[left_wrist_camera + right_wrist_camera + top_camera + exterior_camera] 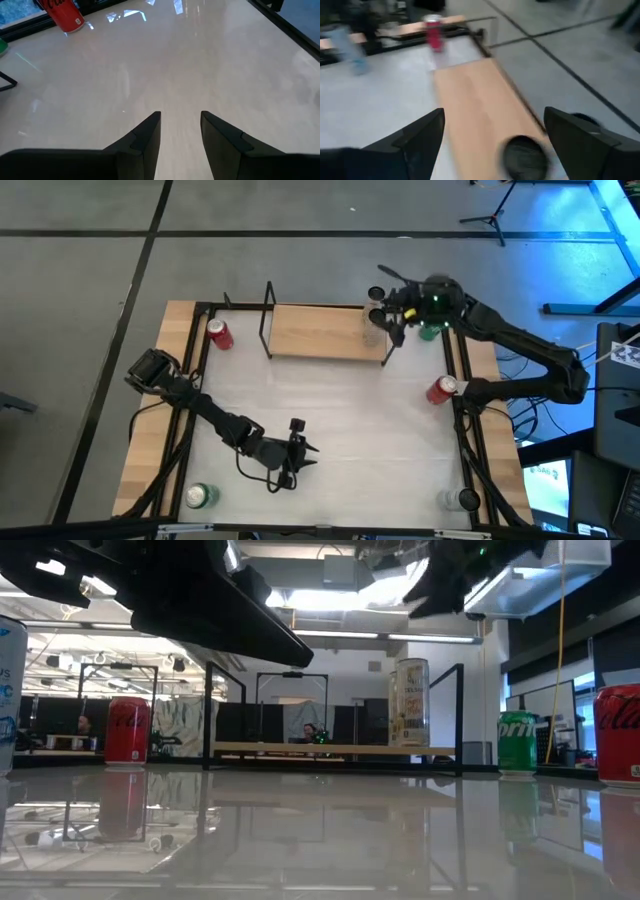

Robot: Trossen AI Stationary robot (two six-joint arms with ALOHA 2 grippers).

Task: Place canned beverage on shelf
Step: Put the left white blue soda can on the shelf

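The shelf (320,330), a light-wood board in a black rod frame, stands at the table's far middle. A pale canned beverage (408,703) stands upright on the board's right end (373,330). My right gripper (493,115) hangs open well above and just behind it, and in its wrist view the can's dark top (522,157) shows below the wide-spread fingers. In the low view this gripper (440,590) is clear of the can. My left gripper (180,117) waits open low over the table's near middle (300,450), with nothing between its fingers.
A green can (430,332) stands just right of the shelf, with a red can (441,389) nearer along the right edge. Another red can (219,334) stands left of the shelf. A green can (200,496) and a pale can (460,500) sit in the near corners.
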